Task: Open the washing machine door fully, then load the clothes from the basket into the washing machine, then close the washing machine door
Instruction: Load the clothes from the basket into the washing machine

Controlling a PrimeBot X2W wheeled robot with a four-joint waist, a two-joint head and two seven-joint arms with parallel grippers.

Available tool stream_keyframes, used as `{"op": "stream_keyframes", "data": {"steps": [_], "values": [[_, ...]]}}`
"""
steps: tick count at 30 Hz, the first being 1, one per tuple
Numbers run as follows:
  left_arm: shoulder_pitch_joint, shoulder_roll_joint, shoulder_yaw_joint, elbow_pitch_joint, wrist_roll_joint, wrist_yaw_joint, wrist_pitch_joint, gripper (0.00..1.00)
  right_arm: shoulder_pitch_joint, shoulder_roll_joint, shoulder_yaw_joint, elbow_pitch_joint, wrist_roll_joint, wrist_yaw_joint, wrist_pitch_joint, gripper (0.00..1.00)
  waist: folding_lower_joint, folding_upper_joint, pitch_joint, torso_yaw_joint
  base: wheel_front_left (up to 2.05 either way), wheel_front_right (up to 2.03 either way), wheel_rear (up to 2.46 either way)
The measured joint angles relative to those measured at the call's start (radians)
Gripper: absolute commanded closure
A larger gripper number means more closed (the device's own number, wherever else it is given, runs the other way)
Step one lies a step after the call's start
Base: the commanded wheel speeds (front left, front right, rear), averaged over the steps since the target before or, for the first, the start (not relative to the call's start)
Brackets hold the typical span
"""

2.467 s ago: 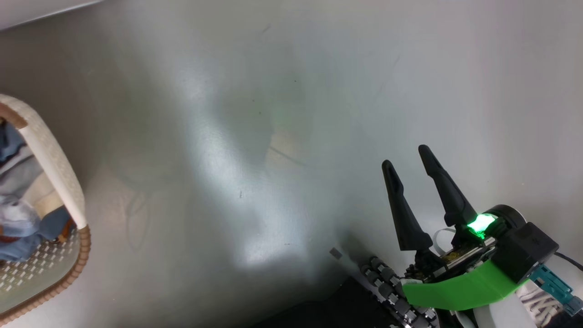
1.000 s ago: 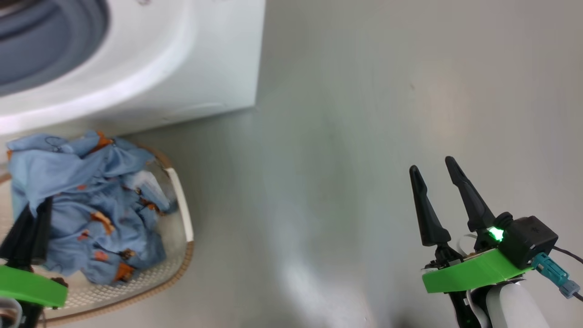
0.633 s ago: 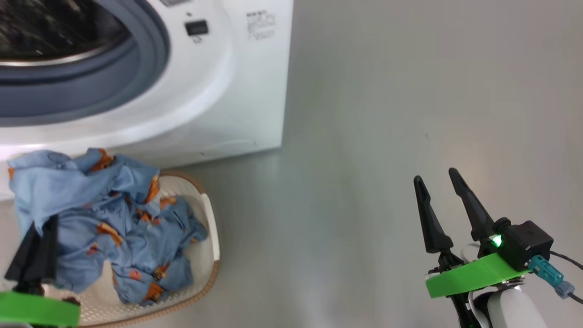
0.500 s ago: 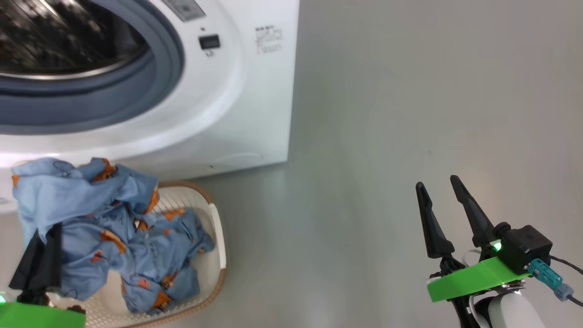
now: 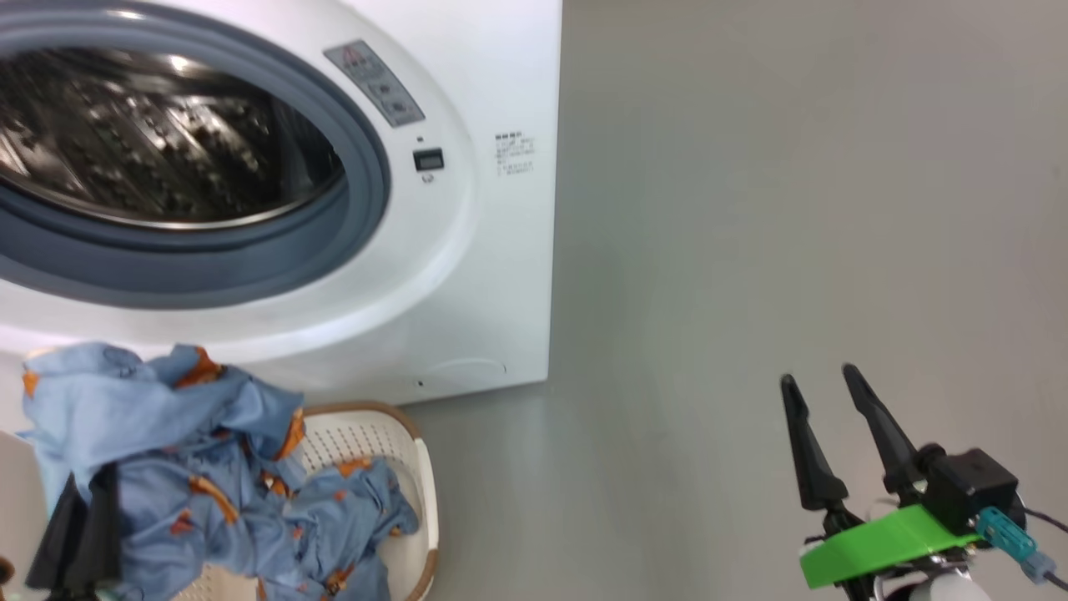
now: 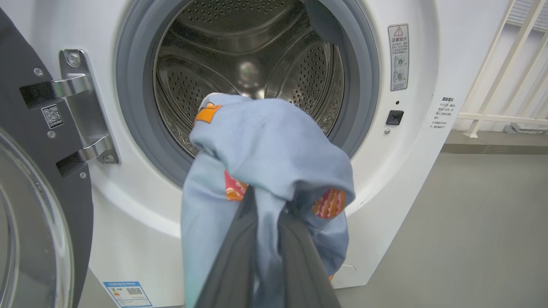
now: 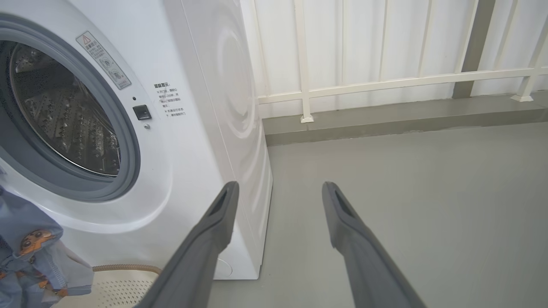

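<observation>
The washing machine stands at the far left of the scene with its drum exposed and holding no laundry that can be seen; the grey-blue gasket rings the opening. In the left wrist view the washing machine door is swung wide to the left of the opening on its steel hinge, with a blue energy sticker on the front panel below it. The left gripper has its two fingers drawn together and clamped on the clothes, a fold of light blue fabric pinched between them. The bundle is raised in front of the machine, near the lower edge of the drum opening but outside it. Its lower folds trail down into the basket, which sits on the floor just beside the machine's front base. The right gripper is at the near right, well apart from the machine, the basket and the garments. Its fingers stand spread apart with nothing between them, above bare floor. A white railing runs along the far wall to the right of the machine.
</observation>
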Motion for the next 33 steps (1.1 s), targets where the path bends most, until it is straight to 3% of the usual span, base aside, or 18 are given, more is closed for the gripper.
{"op": "stream_keyframes", "data": {"steps": [12,33], "values": [[0.103,-0.083,0.091,-0.034,0.105,0.0,0.0,1.0,0.048,0.001,-0.014,-0.001,0.0,0.0,0.0,0.0,0.0,0.0,-0.108,0.008,0.0,0.0,0.0],[0.154,-0.121,0.096,-0.027,0.16,0.0,0.0,1.0,0.08,0.001,-0.021,-0.011,-0.026,0.0,0.0,0.0,0.0,0.0,-0.122,0.021,0.0,0.0,0.0]]}}
